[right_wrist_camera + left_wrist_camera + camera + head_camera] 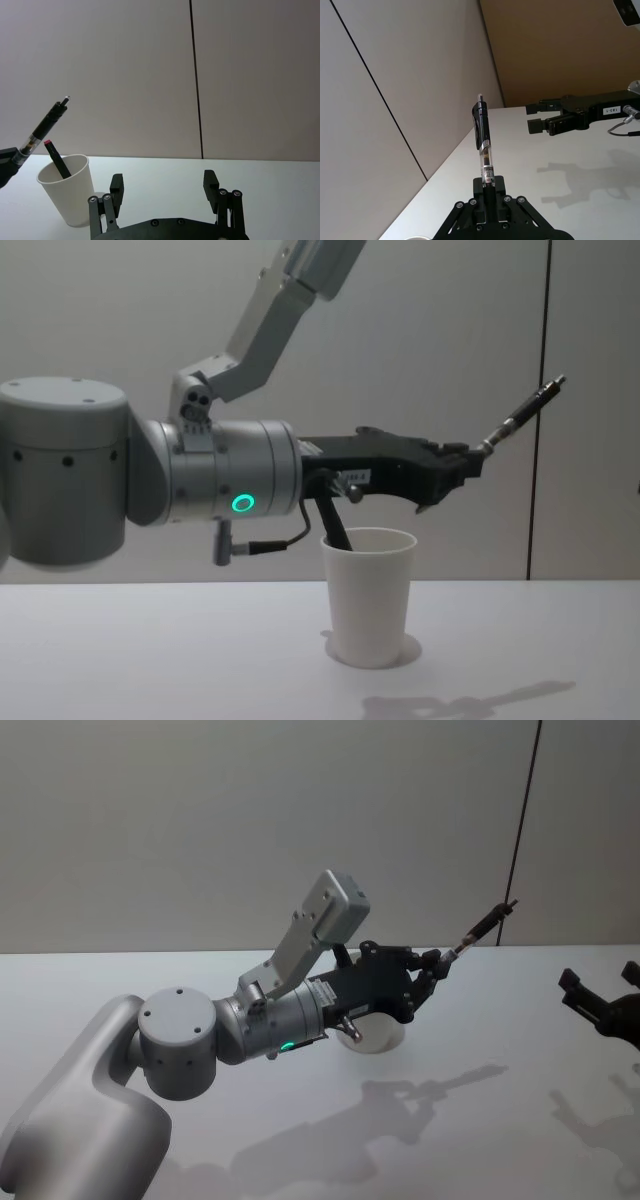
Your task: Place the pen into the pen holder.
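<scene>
Altogether two pens (pixel 42 127) (pixel 58 161), one pen holder (pixel 67 196).

1. The paper-cup pen holder (pixel 368 595) stands upright on the counter (pixel 150 660), near its middle, in front of the wall.
2. A second pen (pixel 57 160) stands inside it, leaning at the rim on the robot's left side.
3. The left hand (pixel 475 455) hangs above the holder, clear of its rim, with its tips just past the right side.
4. The pen (pixel 520 412) is gripped in that hand and slants up and out to the right.
5. The right hand (pixel 600 978) is over the counter, well apart to the right.
</scene>
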### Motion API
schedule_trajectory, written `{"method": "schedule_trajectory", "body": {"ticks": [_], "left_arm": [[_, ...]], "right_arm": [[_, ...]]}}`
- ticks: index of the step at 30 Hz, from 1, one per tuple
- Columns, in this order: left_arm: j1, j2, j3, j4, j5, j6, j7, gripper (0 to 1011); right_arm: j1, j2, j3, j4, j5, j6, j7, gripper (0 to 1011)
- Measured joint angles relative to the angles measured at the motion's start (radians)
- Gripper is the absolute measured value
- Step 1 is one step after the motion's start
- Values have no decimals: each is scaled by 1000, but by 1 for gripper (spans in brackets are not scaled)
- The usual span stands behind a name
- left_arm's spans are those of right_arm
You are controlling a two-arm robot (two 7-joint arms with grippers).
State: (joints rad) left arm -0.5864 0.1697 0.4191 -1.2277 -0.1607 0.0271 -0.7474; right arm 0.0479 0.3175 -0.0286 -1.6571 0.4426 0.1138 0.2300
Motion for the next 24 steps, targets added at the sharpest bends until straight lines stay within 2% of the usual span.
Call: {"method": "schedule_trajectory", "body": {"ticks": [6, 13, 24], "left_arm": [[-1, -1, 1, 1, 0, 1, 1, 134], [-1, -1, 2, 1, 0, 1, 1, 134], [-1, -2, 3, 2, 0, 1, 1, 134]], "right_arm": [[-8, 3, 7, -5, 26, -24, 16, 1001], [-20, 12, 19, -10, 80, -54, 52, 1002], [-42, 32, 45, -10, 201, -84, 146, 1002]]}}
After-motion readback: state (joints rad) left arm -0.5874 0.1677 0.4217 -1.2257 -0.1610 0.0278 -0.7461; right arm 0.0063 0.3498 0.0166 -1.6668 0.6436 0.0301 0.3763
